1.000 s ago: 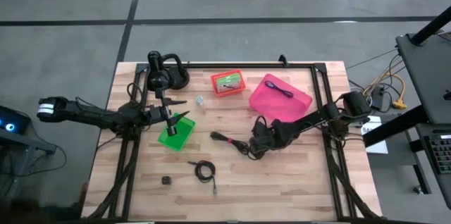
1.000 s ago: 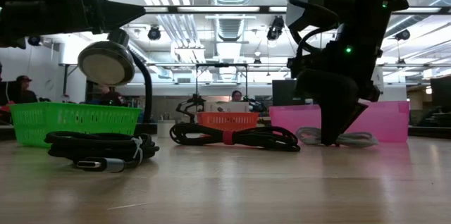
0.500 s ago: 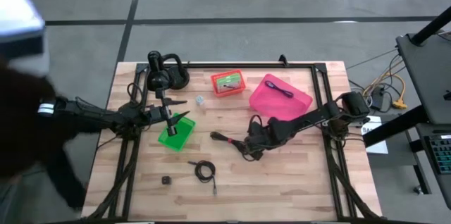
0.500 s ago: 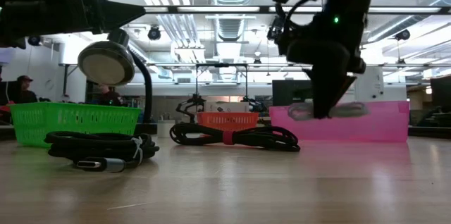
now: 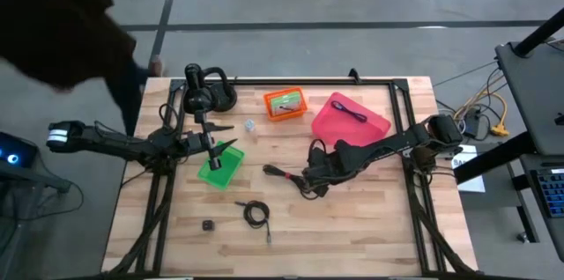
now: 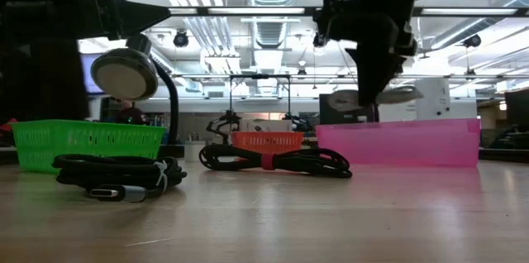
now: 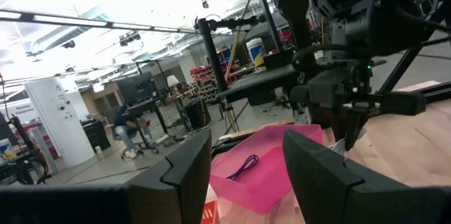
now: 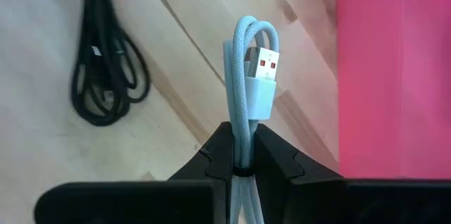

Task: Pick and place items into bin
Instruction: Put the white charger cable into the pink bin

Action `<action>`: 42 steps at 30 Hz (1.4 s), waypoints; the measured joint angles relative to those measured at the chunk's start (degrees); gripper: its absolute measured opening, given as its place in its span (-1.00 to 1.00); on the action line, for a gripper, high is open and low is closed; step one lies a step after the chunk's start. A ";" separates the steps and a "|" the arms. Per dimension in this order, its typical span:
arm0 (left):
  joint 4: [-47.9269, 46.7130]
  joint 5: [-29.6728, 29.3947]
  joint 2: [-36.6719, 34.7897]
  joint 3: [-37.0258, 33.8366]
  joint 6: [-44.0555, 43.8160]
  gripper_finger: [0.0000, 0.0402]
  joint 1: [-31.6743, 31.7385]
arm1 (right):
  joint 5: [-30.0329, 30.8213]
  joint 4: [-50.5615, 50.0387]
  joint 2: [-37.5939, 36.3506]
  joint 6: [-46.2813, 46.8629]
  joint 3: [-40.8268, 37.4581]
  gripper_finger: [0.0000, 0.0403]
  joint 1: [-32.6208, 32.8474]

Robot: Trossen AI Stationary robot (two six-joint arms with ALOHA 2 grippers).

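Overhead ceiling fixtures are lighting the room evenly; in the low view, tube lights (image 6: 273, 11) are burning out to white along the top of the frame, and the arms are showing as near-black silhouettes against them. The wooden table (image 6: 264, 222) is blurring softly in the lower foreground. In the high view, a dark smeared shape (image 5: 53, 25) is blocking the upper left corner, motion-blurred. In the left wrist view, the upper left is washing out with glare. In the right wrist view, the pale cable (image 8: 248, 76) is staying sharp while the pink bin (image 8: 394, 69) is softening at its edge.

Wooden table (image 5: 370, 227): green bin (image 5: 220, 167), orange bin (image 5: 285, 103), pink bin (image 5: 351, 121), black cables (image 5: 256, 214).
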 joint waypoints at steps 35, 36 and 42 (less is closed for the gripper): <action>1.57 0.03 -0.39 0.46 -1.23 -0.19 -0.02 | 2.33 -5.73 -5.77 -21.61 2.22 -0.88 -21.22; 1.58 0.02 -0.42 0.46 -1.22 -0.19 -0.01 | 2.33 -5.69 -6.01 -21.98 2.22 -0.88 -21.76; 1.55 0.02 -0.40 0.46 -1.22 -0.19 -0.02 | 4.02 -3.82 -6.85 -20.66 1.78 -0.88 -25.30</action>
